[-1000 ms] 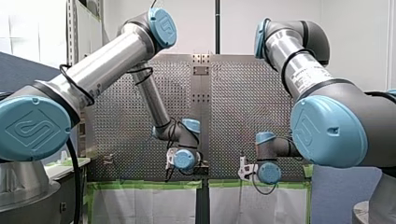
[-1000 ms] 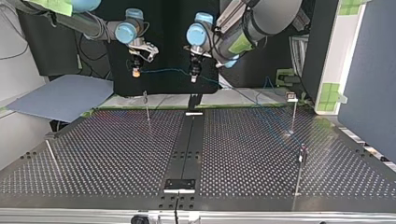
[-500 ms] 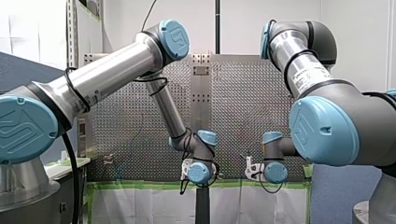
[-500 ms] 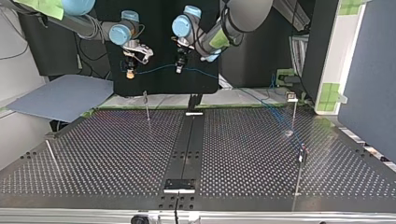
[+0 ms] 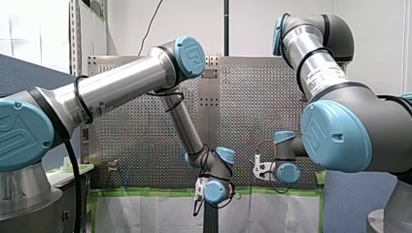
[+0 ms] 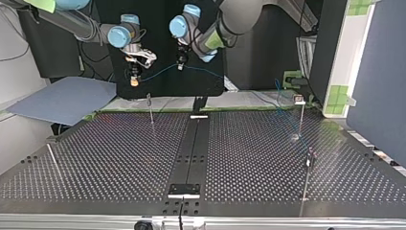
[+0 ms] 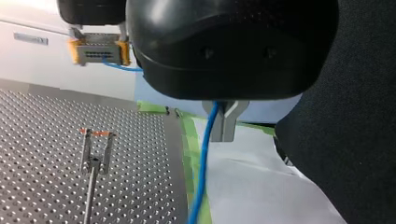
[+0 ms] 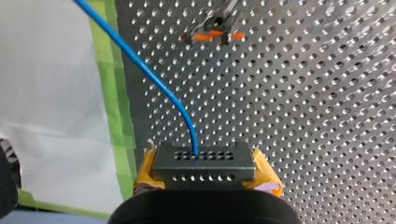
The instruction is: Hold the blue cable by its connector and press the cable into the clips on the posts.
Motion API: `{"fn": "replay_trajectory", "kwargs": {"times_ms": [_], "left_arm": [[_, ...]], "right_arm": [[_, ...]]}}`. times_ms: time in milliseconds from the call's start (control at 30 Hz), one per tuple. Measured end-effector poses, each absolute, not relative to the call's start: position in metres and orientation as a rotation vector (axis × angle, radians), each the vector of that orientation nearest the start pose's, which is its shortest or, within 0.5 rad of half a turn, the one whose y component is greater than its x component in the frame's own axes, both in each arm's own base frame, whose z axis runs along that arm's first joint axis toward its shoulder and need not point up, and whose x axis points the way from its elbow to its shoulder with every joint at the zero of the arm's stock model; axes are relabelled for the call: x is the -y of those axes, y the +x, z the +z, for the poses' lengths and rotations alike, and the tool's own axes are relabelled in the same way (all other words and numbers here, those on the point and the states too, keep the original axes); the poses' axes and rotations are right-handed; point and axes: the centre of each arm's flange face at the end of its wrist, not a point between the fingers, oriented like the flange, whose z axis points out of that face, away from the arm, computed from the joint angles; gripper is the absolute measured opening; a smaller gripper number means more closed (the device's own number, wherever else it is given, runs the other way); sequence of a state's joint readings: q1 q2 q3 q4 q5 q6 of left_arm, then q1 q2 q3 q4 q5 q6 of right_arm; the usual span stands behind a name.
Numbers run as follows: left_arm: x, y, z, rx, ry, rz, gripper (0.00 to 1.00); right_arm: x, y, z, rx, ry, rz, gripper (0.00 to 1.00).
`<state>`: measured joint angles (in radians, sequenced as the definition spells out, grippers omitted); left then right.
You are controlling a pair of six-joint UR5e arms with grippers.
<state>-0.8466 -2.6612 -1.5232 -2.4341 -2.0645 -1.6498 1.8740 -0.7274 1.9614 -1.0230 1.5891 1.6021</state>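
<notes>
The connector (image 8: pixel 204 163) is gripped crosswise between the yellow pads (image 8: pixel 267 176) of the right jaws, which are closed on it. The blue cable (image 8: pixel 140 65) thus leaves its face freely, and no strain is put on the wire itself. Further along, the cable is passed between the metal fingers (image 7: pixel 229 126) of the left jaws, which are drawn narrow around it. This second grip appears meant to make a short, fairly straight span between the two arms.

In the top view that span is carried well above the bench (image 6: pixel 119 158), over the black area on the arms' side of its taped edge, with the nearest post (image 6: pixel 151 109) below and ahead of it. The post's forked clip (image 7: pixel 95 163), tipped in orange, is open upward, which is presumably why the cable is presented from above.

Beyond the left jaws the cable trails toward two further posts (image 6: pixel 300 115); whether it is seated there cannot be told. Pressing into the nearest clip is judged not yet begun.
</notes>
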Motion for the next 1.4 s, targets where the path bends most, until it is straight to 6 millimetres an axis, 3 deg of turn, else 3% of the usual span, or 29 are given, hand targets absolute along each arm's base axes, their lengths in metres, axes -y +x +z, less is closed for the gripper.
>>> {"fn": "replay_trajectory", "kwargs": {"times_ms": [333, 733, 900, 1200, 1400], "left_arm": [[0.554, 0.362, -0.083, -1.785, 0.251, -0.215, 0.0], [0.585, 0.385, -0.056, -1.713, 0.17, -0.26, 0.0], [0.593, 0.397, -0.055, -1.698, 0.16, -0.274, 0.0], [0.612, 0.417, -0.039, -1.652, 0.137, -0.308, 0.0], [0.623, 0.416, -0.053, -1.664, 0.156, -0.29, 0.0]], "right_arm": [[0.468, 0.279, -0.041, 1.181, 1.597, 1.377, 0.0], [0.493, 0.244, -0.038, 1.188, 1.561, 1.432, 0.0], [0.509, 0.231, -0.035, 1.193, 1.541, 1.464, 0.0], [0.54, 0.229, -0.022, 1.17, 1.54, 1.545, 0.0], [0.555, 0.224, -0.016, 1.144, 1.548, 1.585, 0.0]]}}
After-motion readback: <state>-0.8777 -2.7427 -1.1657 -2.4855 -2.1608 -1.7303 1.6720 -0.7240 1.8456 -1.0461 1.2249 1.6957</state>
